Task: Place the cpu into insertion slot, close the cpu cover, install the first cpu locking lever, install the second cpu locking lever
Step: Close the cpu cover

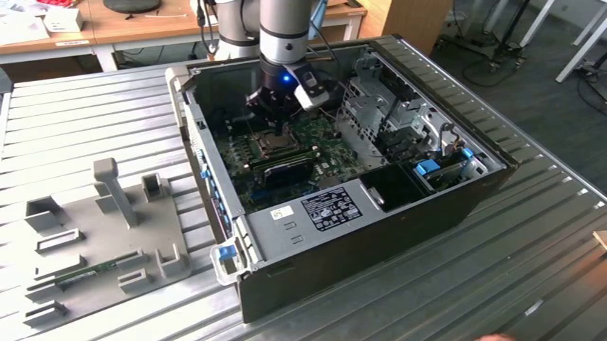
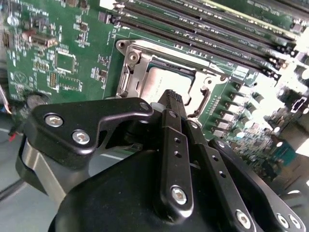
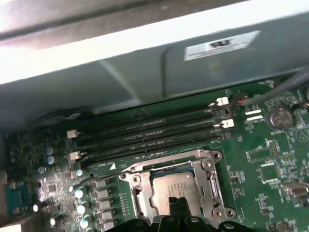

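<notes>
The cpu [image 3: 169,186] [image 2: 161,79] lies flat in the insertion slot [image 1: 276,144] on the green board, its silver-grey top showing. The cpu cover [image 3: 203,159] [image 2: 140,53] lies down around it as a silver frame. My gripper [image 1: 277,131] reaches into the open computer case and hangs just above the chip. In both wrist views its black fingertips [image 2: 171,96] [image 3: 177,203] are pressed together over the chip's near edge with nothing between them. I cannot tell whether they touch the chip. Thin metal levers run along the frame's sides; whether they are latched is unclear.
Long black memory slots [image 3: 149,135] [image 2: 203,24] run beside the socket. The case walls [image 1: 313,234] and a metal drive cage [image 1: 379,106] close in around the arm. A grey fixture plate [image 1: 104,227] with upright holders lies at the exterior view's left on the ribbed metal table.
</notes>
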### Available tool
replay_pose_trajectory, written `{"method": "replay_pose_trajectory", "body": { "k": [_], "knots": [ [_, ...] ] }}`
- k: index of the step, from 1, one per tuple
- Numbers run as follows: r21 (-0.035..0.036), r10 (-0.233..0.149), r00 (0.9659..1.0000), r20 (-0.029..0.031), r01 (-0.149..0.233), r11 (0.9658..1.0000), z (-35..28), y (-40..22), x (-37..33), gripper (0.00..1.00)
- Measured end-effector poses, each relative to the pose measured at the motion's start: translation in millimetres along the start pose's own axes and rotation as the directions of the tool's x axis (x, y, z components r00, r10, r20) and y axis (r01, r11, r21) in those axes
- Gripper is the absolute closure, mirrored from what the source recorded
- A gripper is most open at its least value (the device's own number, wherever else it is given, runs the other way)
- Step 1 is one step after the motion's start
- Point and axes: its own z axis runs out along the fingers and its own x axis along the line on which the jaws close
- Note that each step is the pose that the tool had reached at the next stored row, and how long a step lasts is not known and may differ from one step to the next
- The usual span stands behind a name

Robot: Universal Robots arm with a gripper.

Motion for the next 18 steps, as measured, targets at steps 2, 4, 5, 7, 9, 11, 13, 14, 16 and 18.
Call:
{"method": "replay_pose_trajectory", "body": {
  "k": [2,4,5,7,9,11,13,14,16,18],
  "knots": [
    [-0.0003,-0.037,0.9993,-0.0014,0.037,0.9993,0.5,0.0,0.0,0.90],
    [-0.0006,-0.073,0.9973,-0.0027,0.073,0.9973,1.1,-0.1,0.0,0.90],
    [-0.0010,-0.091,0.9958,-0.0033,0.091,0.9958,1.4,-0.1,0.0,0.90],
    [-0.0012,-0.127,0.9920,-0.0046,0.127,0.9920,1.7,-0.1,0.0,0.90],
    [-0.0008,-0.145,0.9894,-0.0052,0.145,0.9894,1.8,-0.1,0.2,0.90],
    [-0.0008,-0.146,0.9893,-0.0052,0.146,0.9894,1.9,-0.1,0.2,0.90],
    [-0.0008,-0.145,0.9893,-0.0052,0.145,0.9894,1.8,-0.1,0.2,0.90],
    [-0.0008,-0.146,0.9893,-0.0052,0.146,0.9894,1.8,-0.1,0.3,0.90],
    [-0.0012,-0.145,0.9894,-0.0042,0.145,0.9894,2.0,-0.5,2.1,0.90],
    [-0.0009,-0.146,0.9893,-0.0038,0.146,0.9894,2.1,-1.1,5.1,0.90]
  ]
}}
